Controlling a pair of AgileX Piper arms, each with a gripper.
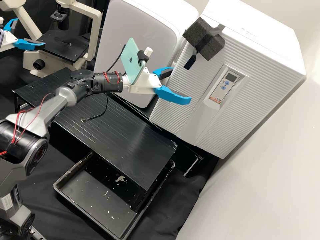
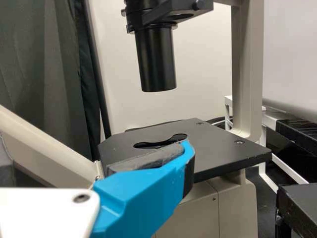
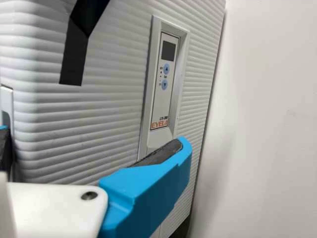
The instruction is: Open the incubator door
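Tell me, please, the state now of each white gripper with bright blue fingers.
Left gripper: open, holding nothing.
Right gripper: open, holding nothing.

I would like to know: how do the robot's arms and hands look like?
The right arm is silver-grey with black joints and red wires. The right hand is white, with two bright blue curved fingers and dark pads. The left hand is also white and blue.
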